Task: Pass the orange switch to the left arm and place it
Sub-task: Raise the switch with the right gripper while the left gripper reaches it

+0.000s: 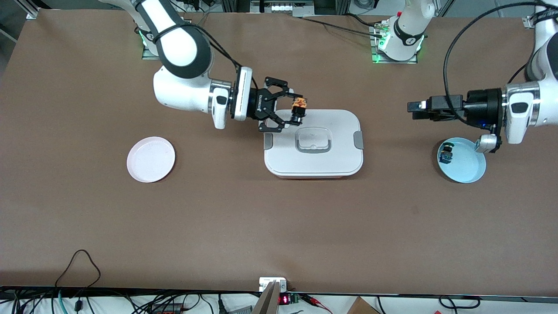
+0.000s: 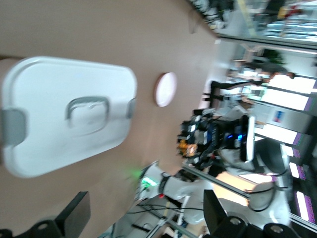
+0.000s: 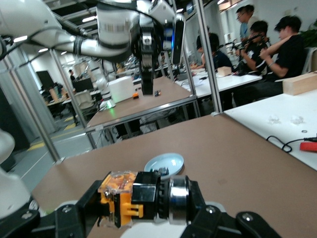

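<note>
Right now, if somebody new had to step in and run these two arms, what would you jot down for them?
Right gripper: shut on the orange switch, in the air over the box edge nearest the robots.
Left gripper: open, empty, moving above the table near the blue plate, which holds another small switch.
Pink plate: empty.
Done: switch picked up.
Left: hand it to the left gripper without touching the box, then set it down.

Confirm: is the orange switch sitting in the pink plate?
No. The right gripper holds the orange switch in the air over the white box, and the pink plate holds nothing.
</note>
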`<state>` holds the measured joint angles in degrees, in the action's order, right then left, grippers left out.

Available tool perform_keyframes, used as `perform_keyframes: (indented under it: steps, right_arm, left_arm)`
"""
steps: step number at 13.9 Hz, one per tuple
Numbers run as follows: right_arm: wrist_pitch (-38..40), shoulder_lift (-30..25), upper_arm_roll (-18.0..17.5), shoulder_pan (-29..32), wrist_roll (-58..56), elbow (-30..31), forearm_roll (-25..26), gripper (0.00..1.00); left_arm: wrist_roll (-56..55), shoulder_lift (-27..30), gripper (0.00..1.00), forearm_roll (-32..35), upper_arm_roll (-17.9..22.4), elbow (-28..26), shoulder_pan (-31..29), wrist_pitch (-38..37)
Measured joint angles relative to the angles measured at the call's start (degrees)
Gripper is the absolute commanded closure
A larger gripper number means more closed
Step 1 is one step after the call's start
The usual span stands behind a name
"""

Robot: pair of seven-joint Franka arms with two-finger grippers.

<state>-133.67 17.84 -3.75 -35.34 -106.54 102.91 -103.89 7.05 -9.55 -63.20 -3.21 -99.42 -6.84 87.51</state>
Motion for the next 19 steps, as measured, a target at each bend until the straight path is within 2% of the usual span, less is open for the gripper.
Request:
perform_keyframes:
  steps: [3, 5, 9, 13, 15, 19]
  right_arm:
    - [-4.58, 2.28, 0.00, -3.71, 0.00, -3.87, -3.07, 0.91]
    - [-5.97, 3.92, 0.00, -4.71, 0.06, -6.17, -3.51, 0.91]
    - [-7.12, 5.40, 0.01, -5.49, 0.06, -8.14, -5.17, 0.91]
    - [-7.56, 5.81, 0.01, -5.79, 0.06, -8.51, -5.18, 0.91]
    - [-7.61, 5.82, 0.03, -5.84, 0.05, -8.52, -5.18, 0.91]
    - [-7.63, 5.83, 0.06, -5.85, 0.03, -8.56, -5.19, 0.91]
  left_arm:
    - [13.58, -0.94, 0.00, -15.23, -1.19, -7.56, 0.32, 1.77]
    - [21.21, -0.99, 0.00, -22.57, -2.38, -12.43, 0.79, 2.67]
    - [25.70, -1.25, 0.00, -35.47, -6.03, -18.95, 1.02, 2.88]
    - [26.13, -1.38, 0.00, -38.48, -11.75, -23.31, 1.16, 6.39]
    - [23.68, -1.24, 0.00, -38.57, -12.10, -24.70, 0.98, 7.22]
    - [11.11, 1.18, 0.00, -38.57, -13.55, -25.02, 0.83, 11.02]
